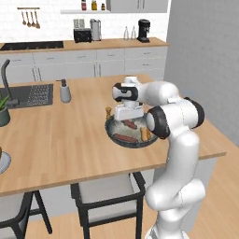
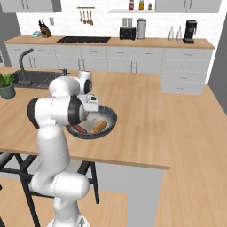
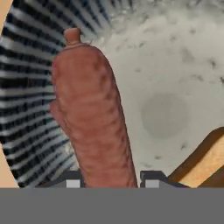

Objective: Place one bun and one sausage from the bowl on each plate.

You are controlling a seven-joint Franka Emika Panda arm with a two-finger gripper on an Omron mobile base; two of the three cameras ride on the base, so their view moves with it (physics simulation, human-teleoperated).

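Reddish-brown, a sausage [image 3: 94, 118] stands lengthwise between the two fingertips [image 3: 70, 180], knotted end pointing away from the hand; its near end is cut off. The jaws [image 3: 109, 180] bracket it narrowly, though I cannot tell whether they grip. It lies in the dark bowl [image 1: 112, 132] on the wooden worktop [image 1: 56, 140], beside a partly hidden bun [image 3: 205, 162].

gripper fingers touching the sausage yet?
Cannot tell. In the hand view the sausage runs down between the fingertips, but their inner faces sit at the frame edge, so neither contact nor gap shows plainly.
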